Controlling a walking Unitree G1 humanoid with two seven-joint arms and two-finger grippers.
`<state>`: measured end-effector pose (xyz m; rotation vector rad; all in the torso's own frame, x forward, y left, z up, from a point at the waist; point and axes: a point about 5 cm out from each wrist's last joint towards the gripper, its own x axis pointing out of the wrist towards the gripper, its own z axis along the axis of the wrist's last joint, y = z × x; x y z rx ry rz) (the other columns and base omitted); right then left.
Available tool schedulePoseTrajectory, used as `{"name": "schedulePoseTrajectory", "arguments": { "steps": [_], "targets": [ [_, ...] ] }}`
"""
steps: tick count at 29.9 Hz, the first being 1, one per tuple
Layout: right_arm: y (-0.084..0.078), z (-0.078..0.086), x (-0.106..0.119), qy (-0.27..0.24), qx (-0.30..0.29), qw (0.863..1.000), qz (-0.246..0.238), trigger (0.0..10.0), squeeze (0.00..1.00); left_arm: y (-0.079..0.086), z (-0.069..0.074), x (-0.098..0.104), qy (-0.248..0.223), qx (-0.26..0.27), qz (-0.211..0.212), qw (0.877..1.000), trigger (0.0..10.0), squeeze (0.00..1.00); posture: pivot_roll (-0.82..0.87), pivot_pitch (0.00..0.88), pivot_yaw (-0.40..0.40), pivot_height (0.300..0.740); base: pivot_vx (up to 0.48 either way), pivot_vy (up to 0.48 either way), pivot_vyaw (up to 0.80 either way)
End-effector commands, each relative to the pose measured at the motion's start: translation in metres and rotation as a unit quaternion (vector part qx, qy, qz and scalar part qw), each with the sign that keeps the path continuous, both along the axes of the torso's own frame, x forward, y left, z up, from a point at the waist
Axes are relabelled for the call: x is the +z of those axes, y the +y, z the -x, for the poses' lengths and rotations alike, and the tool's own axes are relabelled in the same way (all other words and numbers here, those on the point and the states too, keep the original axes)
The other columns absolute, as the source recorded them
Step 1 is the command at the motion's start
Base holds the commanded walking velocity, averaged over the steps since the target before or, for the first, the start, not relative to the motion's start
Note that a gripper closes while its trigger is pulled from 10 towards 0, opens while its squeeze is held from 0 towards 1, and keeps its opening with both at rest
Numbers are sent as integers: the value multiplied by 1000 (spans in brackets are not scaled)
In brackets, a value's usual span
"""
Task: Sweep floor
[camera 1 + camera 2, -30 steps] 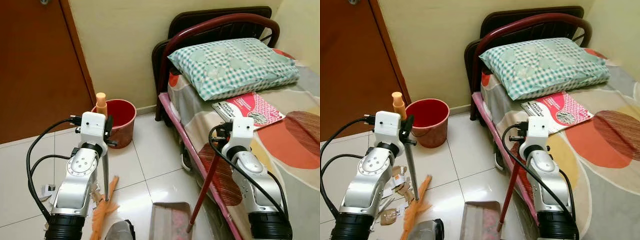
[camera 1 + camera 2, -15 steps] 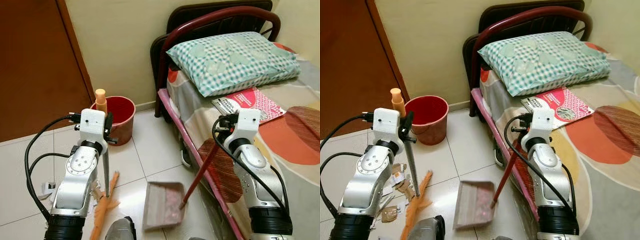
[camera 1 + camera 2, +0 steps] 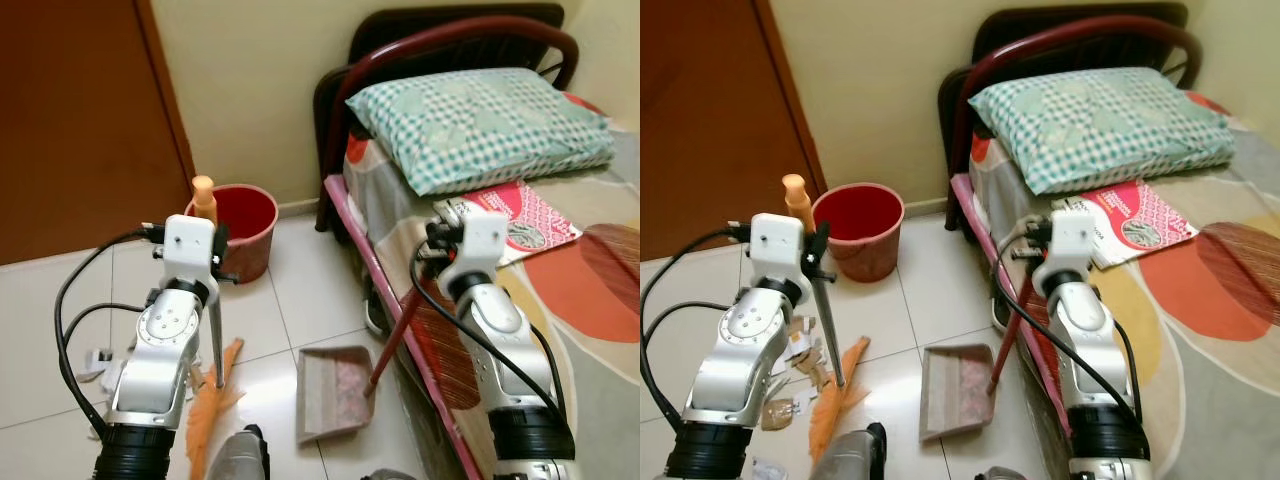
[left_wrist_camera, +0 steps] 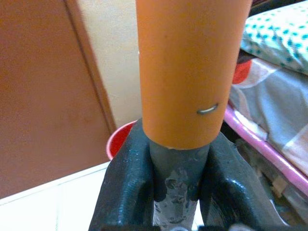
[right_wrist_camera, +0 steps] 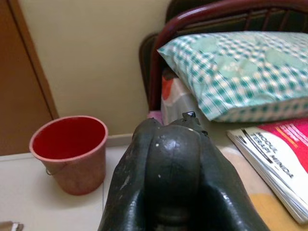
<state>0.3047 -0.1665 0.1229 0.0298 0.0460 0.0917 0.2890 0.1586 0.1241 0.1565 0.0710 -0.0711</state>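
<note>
Here, the left gripper (image 4: 175,190) clamps the broom (image 3: 214,330) handle, bristles on the tiles below it by paper scraps (image 3: 800,375). The right gripper (image 5: 166,166), closed on the dustpan (image 3: 958,388) handle, faces a red bucket (image 5: 72,151) and a book (image 5: 276,156) reading "MODUL".

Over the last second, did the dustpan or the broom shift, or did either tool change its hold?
The right tool has swung the dustpan on its red handle from under the head camera out onto the open tile, nearer the broom. The left tool keeps the broom upright in the same spot. No hold changed; the red bucket and paper scraps stayed put.
</note>
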Motion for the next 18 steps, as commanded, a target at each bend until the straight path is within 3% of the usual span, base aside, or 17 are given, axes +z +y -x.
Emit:
{"name": "schedulePoseTrajectory", "arguments": {
  "steps": [1,5,18],
  "targets": [
    [-2,-2,6,-16,-1,1000,-3,10000,0,1,-1,4,-10,6,-10,1000,10000,0,-7,56,-53,740,0,0,800],
    [-2,-1,3,-16,-1,1000,-4,10000,0,2,-1,4,-9,8,-11,1000,10000,0,-6,53,-51,740,0,0,611],
    [-5,-2,0,-15,-18,1000,-11,10000,0,0,-2,10,-23,2,-22,1000,10000,0,-6,55,-51,740,0,0,0]
  ]
}}
